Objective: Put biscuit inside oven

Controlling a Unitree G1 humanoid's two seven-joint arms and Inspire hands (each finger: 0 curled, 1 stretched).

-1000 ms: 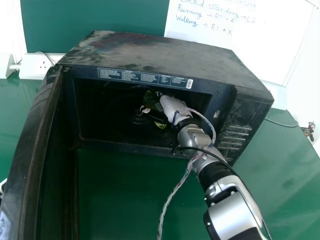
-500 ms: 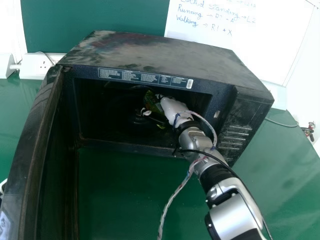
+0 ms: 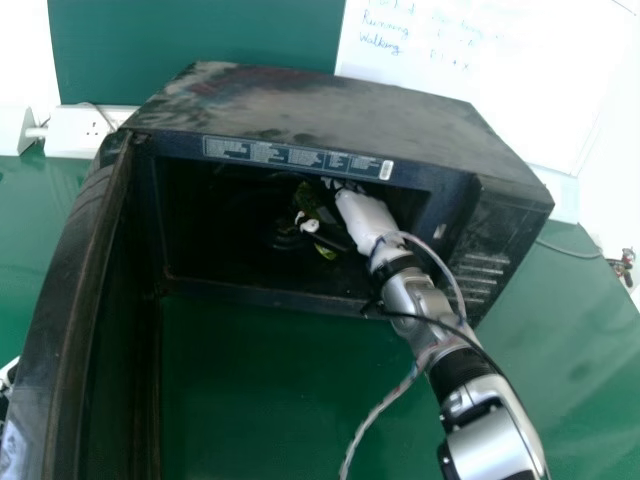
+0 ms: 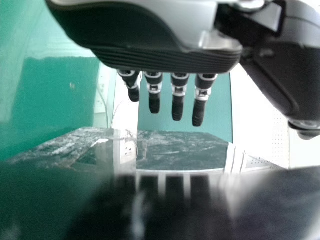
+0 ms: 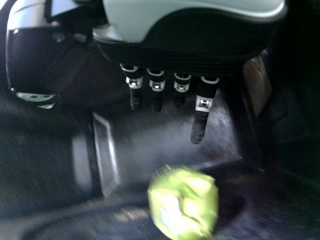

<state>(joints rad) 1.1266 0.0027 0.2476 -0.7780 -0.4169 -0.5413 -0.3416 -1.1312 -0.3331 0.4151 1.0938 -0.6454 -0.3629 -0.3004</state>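
Right fingers (image 5: 199, 125): straight, apart, off the biscuit (image 5: 185, 200)
Oven (image 3: 320, 98): withdraw straight out, brushing nothing
Left fingers (image 4: 198, 112): straight, apart

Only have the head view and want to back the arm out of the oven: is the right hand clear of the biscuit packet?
Observer: Looks clear. The right wrist view shows a gap between the fingertips of the right hand and the green packet.
Operator: Right fingers curled or straight?
Observer: Near straight, not wrapped round anything.
Operator: Left hand?
Observer: Open too: the left wrist view shows the left hand with its fingers straight.
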